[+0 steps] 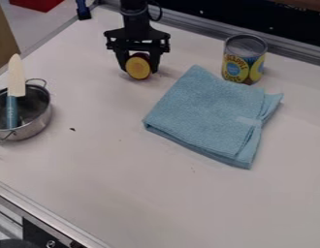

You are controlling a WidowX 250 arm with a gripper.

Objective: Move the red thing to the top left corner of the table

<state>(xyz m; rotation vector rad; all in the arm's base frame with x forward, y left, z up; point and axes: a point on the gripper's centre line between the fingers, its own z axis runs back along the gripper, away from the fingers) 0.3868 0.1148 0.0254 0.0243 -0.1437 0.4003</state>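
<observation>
The jaws of the gripper (140, 68) are partly apart, holding the red thing (138, 67) between them and hiding its sides. It is at upper left-centre; contact with the surface (117, 160) is difficult to tell. The left edge cuts the pot (37, 127).
</observation>
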